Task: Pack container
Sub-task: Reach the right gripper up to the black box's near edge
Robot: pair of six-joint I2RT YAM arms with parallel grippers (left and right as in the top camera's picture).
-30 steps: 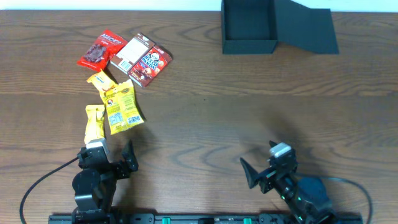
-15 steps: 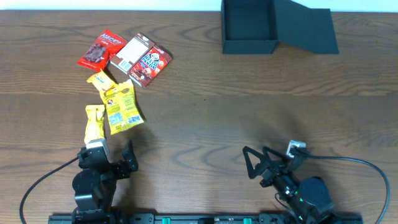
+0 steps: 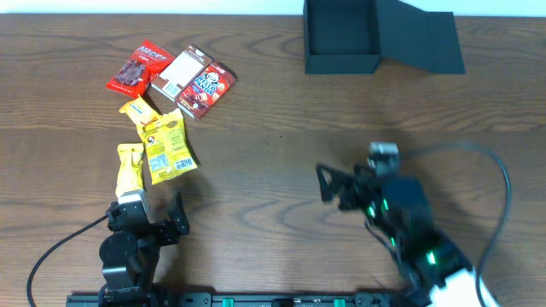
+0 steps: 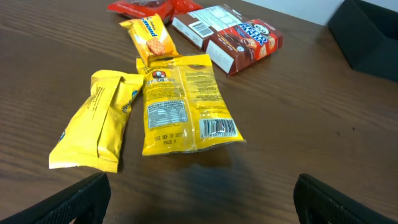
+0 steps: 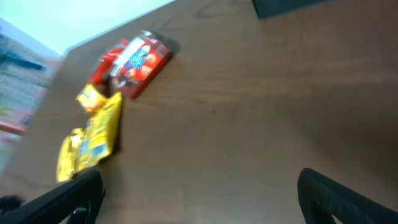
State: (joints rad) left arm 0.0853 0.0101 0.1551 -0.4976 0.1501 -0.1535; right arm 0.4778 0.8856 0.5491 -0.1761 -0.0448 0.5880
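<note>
The container is a dark open box at the back of the table, its flap lid lying out to the right. Its corner shows in the left wrist view. Several snack packets lie at the left: a red packet, a white-brown box, a red box and three yellow packets. My left gripper rests open at the front left, just short of the yellow packets. My right gripper hovers open right of centre, pointing left, with nothing between its fingers.
Bare brown wood lies between the snack packets and the container. The table's back edge runs just behind the container. A black cable arcs over the right arm. A rail runs along the front edge.
The right arm has lifted from the front edge and swung forward and left, its gripper now over the table right of centre. The left arm has not moved.
</note>
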